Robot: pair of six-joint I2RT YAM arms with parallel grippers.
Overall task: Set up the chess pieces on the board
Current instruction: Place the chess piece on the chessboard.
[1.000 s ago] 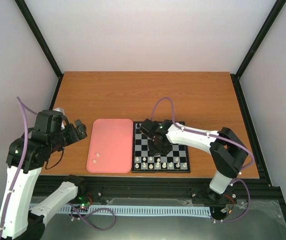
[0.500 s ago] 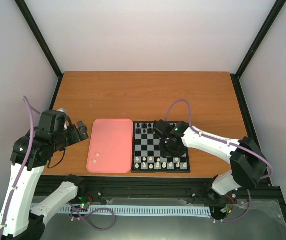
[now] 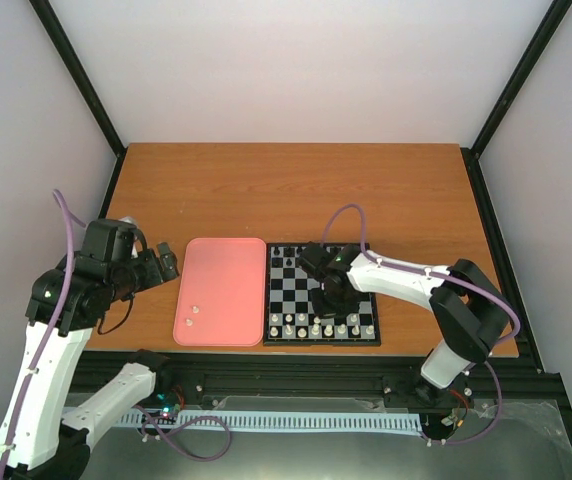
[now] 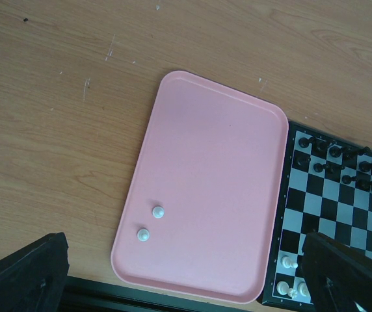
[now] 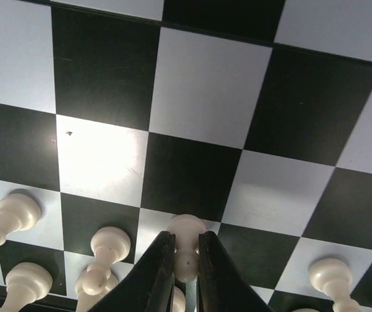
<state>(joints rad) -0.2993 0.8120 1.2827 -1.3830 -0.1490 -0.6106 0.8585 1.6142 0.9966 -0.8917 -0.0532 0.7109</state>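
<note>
Brown wooden table [image 3: 366, 190], bearing the board [image 3: 292, 291] and, just beside it on the left, a pink tray [image 3: 221, 275]. Chess pieces [image 3: 316, 322] are standing mostly along the board's near and far rows; two white pieces [image 4: 159, 211] are lying on the tray. Right gripper [image 5: 185, 250] is pinching a white pawn [image 5: 186, 227] just under its head, jaws nearly closed, low over the near squares. Left gripper [image 3: 164, 262] is hovering by the tray's left side, spread wide, holding nothing. Pieces are probably light, hard, smooth and easily toppled; gripping just below the head seems safest.
</note>
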